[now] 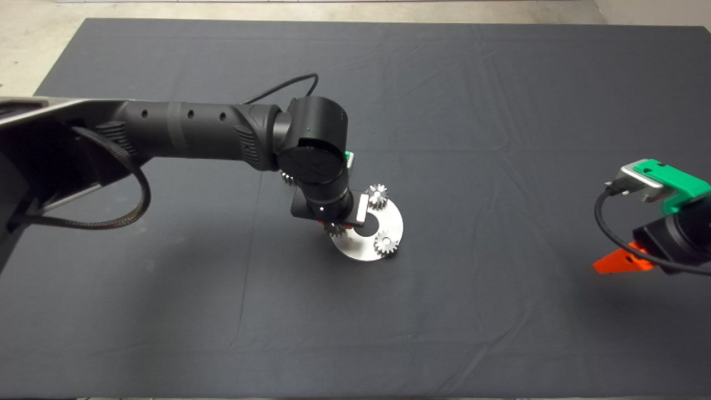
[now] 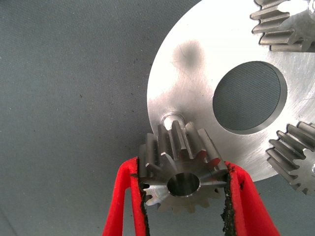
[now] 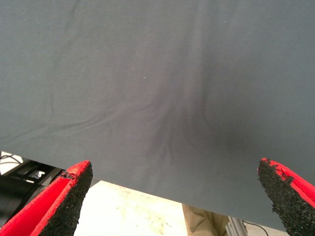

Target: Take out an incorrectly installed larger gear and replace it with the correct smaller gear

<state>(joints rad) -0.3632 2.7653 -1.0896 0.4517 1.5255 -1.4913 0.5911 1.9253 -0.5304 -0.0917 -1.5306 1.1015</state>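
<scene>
Left gripper [image 2: 184,184] pinching a gear [image 2: 182,169] just off the plate [image 2: 197,93] pin [image 2: 172,118], unseated; other gear [image 1: 286,178] beyond plate; right gripper [image 3: 172,196] spread, idle.

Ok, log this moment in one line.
left gripper: shut on gear by bare pin on disc | right gripper: open, parked at right edge of mat

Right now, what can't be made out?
- Head view: the black left arm hides the left hand and most of the shiny steel spur gear it grips.
- Same arm covers most of a steel gear on the dark mat.
- Left wrist view: edge cuts off two gears on the round steel plate.
- Right hand idle at mat's edge.
</scene>
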